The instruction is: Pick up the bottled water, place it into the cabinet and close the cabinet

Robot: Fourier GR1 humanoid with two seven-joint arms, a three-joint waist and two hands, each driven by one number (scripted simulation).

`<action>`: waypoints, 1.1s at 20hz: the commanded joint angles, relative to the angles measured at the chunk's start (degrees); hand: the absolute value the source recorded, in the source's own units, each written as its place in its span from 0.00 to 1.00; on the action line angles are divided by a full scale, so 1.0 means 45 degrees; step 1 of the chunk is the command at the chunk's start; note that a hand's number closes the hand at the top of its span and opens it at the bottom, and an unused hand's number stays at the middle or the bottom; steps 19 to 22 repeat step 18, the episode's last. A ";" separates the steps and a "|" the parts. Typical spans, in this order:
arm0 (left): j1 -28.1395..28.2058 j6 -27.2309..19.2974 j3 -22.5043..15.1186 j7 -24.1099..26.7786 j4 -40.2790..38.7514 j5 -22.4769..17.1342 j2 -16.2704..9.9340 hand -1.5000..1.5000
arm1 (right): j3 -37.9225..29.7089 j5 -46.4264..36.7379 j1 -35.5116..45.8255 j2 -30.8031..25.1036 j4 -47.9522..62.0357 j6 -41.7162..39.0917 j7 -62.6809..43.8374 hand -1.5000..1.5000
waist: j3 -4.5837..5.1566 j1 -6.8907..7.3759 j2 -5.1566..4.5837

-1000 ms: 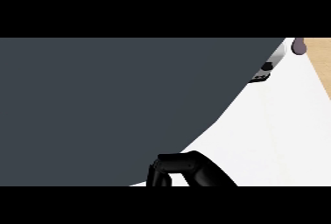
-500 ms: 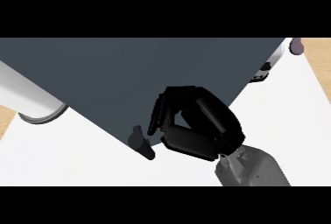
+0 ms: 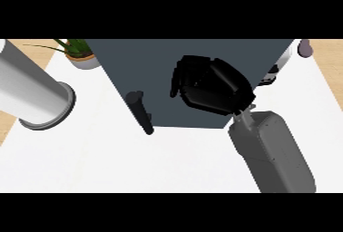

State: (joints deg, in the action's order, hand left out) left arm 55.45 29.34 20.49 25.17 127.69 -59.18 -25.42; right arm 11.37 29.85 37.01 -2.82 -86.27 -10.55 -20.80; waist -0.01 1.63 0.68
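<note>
Right robot hand (image 3: 213,88) laid against the cabinet (image 3: 161,59)

Its fingers were held curled on the dark panel; the handle (image 3: 139,111) lay just to its left, long axis upright.

open white counter (image 3: 167,158) before cabinet (image 3: 154,68), white cylinder (image 3: 33,90) beside
</note>
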 commanded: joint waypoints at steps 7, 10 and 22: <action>0.0471 0.0580 0.0468 -0.0784 0.0552 -0.0360 0.0638 0.00 | -0.1335 -0.0281 0.1946 -0.0205 0.3155 -0.0882 0.0901 1.00 | -0.0002 0.0081 -0.0209; 0.0556 0.0892 0.0516 -0.0878 0.0583 -0.0712 0.0569 0.00 | -0.1028 -0.0527 0.2854 0.0596 0.3509 0.0047 0.0561 1.00 | 0.0009 0.0245 -0.0218; -0.0083 0.0746 0.0832 -0.1299 0.0195 -0.0904 0.0259 0.00 | -0.0430 0.0422 0.2966 0.0605 0.4018 -0.0610 0.0870 1.00 | 0.0007 0.0358 -0.0280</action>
